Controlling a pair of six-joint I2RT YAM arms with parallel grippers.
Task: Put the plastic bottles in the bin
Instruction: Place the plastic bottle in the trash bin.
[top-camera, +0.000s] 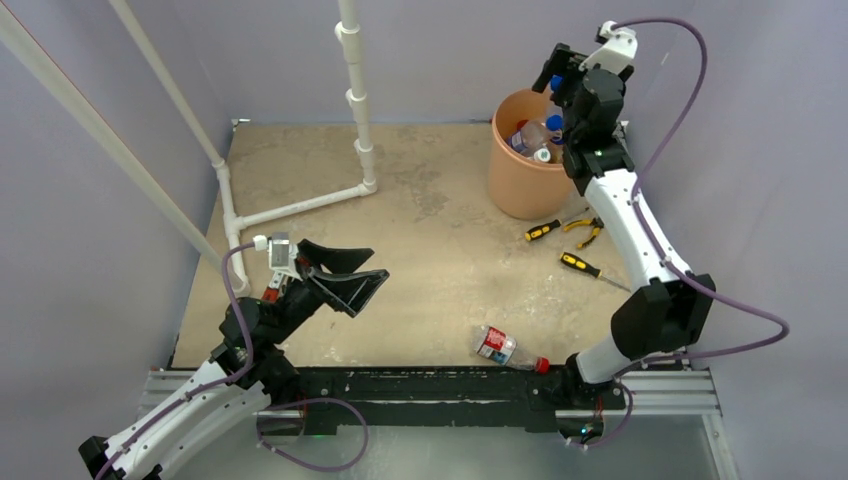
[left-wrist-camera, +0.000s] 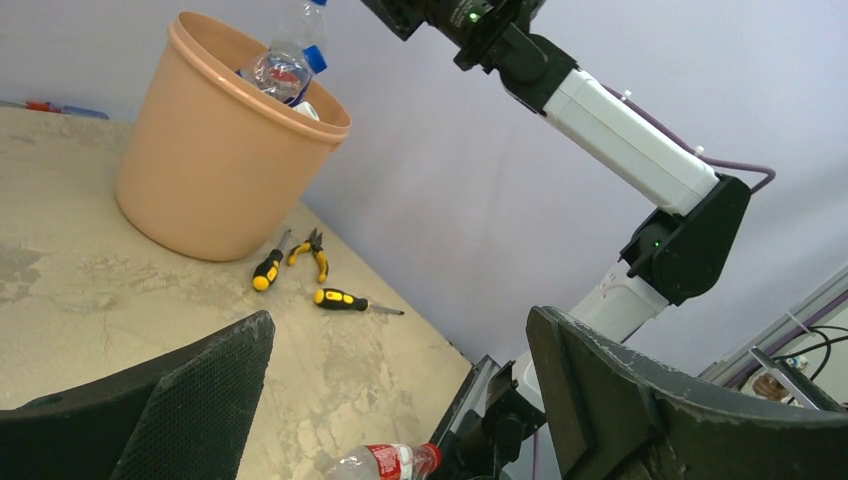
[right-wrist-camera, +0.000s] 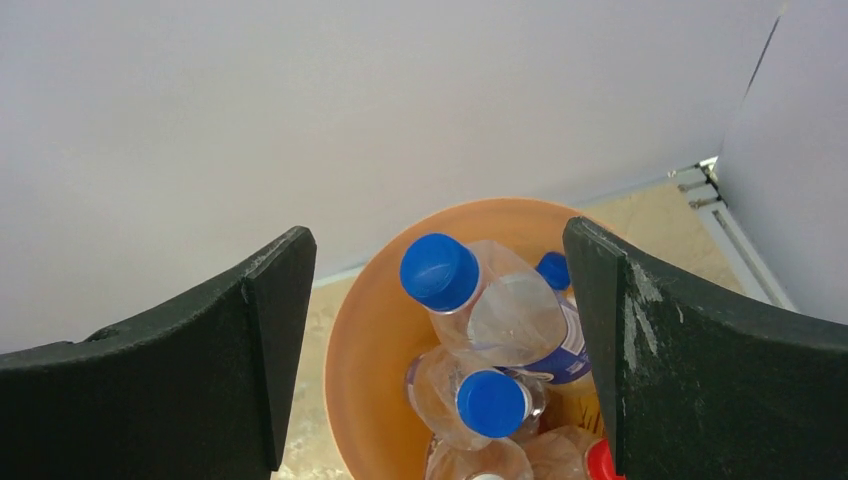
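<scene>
"Between the jaws of the right gripper (right-wrist-camera: 435, 240), what is there?"

"Nothing held. They stand spread wide. Straight below the gap sits the bin (right-wrist-camera: 365, 340), with plastic bottles (right-wrist-camera: 505, 315) piled inside. 3 blue caps and 1 red cap show from the wrist."

"And the left gripper (left-wrist-camera: 400, 320)?"

"Its jaws are spread wide too, pinching nothing. They hang above the table (left-wrist-camera: 90, 300), well apart from the bin."

"Any bottle outside the bin?"

"1 stray bottle (top-camera: 497, 345), with a red label and red cap, lies on its side. From the left wrist it shows low between the jaw tips, yet clear of them. It is well apart from the right jaws and close to the right arm's base."

"What else lies farther out?"

"2 screwdrivers (top-camera: 543, 231) and 1 pair of pliers (top-camera: 585, 230), with yellow-and-black handles, lie near the foot of the bin, between it and the stray bottle. White pipes (top-camera: 355, 90) stand beyond the left jaws, toward the far wall."
</scene>
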